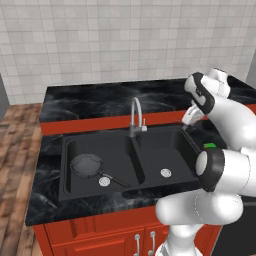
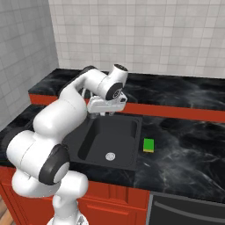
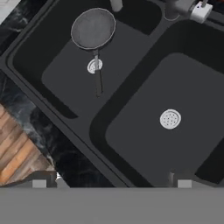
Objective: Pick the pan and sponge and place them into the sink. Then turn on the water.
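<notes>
The pan is seen lying flat in the left basin of the sink, its thin handle stretched across that basin's silver drain, so that part of the job can be counted as done. The sponge is found on the dark marble counter, just beside the right rim of the sink and not yet inside it. No stream is seen at the curved silver faucet, so the water is judged to be off.

The gripper is held high above the right basin, with its fingers spread wide apart and nothing carried between them. The right basin is shown bare around its round drain in the hand view.

Two steps are reckoned to be left: the sponge has to be lifted from the counter and dropped into a basin, and then the faucet has to be opened. A swing to the right towards the sponge is what would be expected next.
</notes>
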